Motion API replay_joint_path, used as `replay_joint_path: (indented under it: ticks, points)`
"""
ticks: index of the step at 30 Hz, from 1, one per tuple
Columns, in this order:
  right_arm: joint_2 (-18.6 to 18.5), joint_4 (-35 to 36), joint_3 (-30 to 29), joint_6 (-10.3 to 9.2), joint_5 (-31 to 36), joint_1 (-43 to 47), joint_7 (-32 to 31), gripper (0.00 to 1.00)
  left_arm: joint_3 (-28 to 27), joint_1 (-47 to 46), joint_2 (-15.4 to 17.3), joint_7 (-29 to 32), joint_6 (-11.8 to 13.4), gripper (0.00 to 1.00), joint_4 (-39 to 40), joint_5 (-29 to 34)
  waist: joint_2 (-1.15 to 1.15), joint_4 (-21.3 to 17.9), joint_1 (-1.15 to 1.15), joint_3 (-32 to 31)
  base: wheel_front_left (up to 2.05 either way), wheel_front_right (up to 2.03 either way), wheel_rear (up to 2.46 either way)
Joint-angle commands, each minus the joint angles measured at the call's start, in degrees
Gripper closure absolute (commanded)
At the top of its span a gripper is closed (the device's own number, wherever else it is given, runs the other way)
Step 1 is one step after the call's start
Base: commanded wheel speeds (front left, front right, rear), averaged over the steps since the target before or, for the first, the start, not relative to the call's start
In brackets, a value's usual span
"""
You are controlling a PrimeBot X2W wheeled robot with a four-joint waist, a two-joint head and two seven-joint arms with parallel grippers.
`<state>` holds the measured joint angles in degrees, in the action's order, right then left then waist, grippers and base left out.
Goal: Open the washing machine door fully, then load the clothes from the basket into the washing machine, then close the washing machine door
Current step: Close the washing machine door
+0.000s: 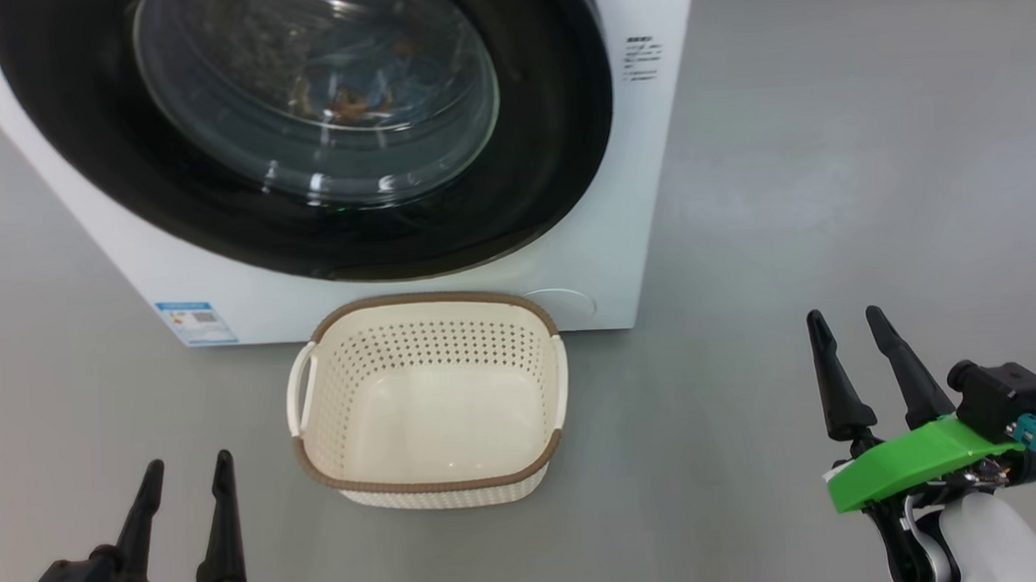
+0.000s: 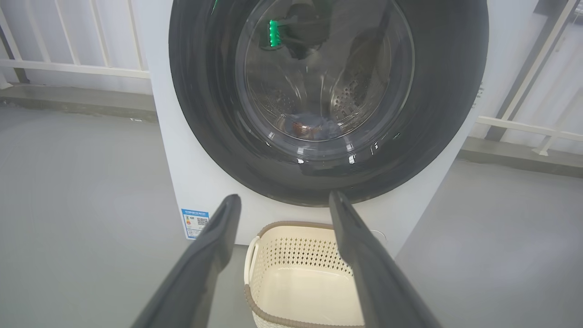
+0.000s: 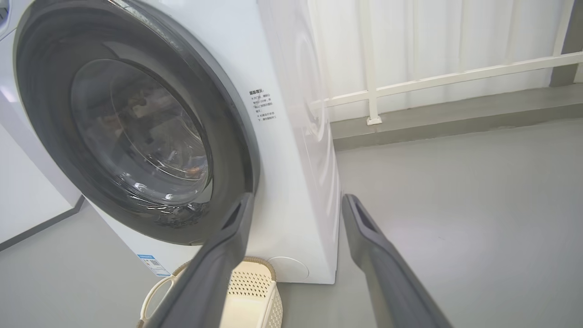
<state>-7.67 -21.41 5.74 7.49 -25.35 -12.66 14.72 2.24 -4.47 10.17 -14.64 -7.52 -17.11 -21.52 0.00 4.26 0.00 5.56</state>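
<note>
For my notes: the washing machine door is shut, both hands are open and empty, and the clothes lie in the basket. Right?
No: the basket is empty. The head view shows the clothes inside the washing machine, behind the shut door. The left hand and right hand are open and empty.

The washing machine stands on the floor at the far side, with a railing behind it. The washing machine door sits flush in its front face, and the clothes lie in the drum behind the door glass. The basket stands on the floor just before the machine, below the door. The left gripper is near and left of the basket. The right gripper is well to its right.
</note>
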Motion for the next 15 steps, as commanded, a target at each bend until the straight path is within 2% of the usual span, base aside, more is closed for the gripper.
replay_joint_path:
  ticks: [1,15]
  points:
    - [-0.32,1.56,1.05,0.00,-0.69,0.27,0.28,0.00,-2.30,-0.71,1.75,-0.36,0.03,0.00,1.39,0.22,0.00,-1.30,0.00,-0.75,0.00,0.00,0.00]
    - [-0.43,2.30,0.01,0.00,-0.48,3.10,0.28,0.00,-3.41,0.70,2.39,-0.36,0.03,0.00,1.92,1.33,0.00,-4.80,0.00,-1.92,0.00,0.00,0.00]
